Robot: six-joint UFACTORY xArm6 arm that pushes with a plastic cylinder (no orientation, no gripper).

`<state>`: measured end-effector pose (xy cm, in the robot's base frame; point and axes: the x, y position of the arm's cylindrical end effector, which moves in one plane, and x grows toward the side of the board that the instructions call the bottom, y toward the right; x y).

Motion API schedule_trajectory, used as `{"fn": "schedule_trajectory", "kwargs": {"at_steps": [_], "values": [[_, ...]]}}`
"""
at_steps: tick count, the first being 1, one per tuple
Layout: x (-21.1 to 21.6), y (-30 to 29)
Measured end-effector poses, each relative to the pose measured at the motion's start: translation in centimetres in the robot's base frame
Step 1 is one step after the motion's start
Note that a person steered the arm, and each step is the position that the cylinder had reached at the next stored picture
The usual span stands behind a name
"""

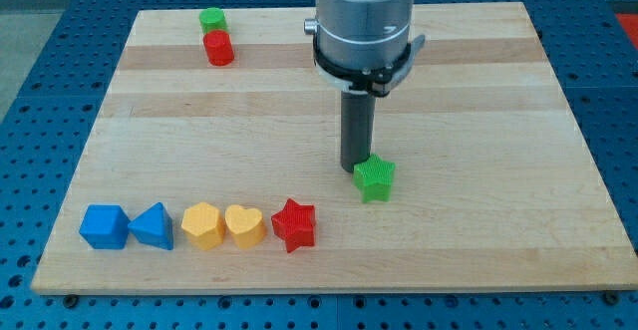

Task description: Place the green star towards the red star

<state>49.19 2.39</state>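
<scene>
Fingers absent; my tip [355,165] touches green star [376,178] on wooden board [478,121].

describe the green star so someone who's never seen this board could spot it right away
Start at the wooden board and find the dark rod hanging over its middle. The green star sits right against my tip, just to the view's right and below it. It stands alone, apart from the bottom row ending in the red star, and its ridged points distinguish it from the green block at the view's top.
</scene>
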Motion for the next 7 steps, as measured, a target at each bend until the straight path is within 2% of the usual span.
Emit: {"fn": "schedule_trajectory", "kwargs": {"at_steps": [2, 3, 4, 5, 7], "values": [[2.2, 0.1], [-0.1, 1.0], [-0.4, 4.6], [-0.4, 7.4], [1.6, 7.8]]}}
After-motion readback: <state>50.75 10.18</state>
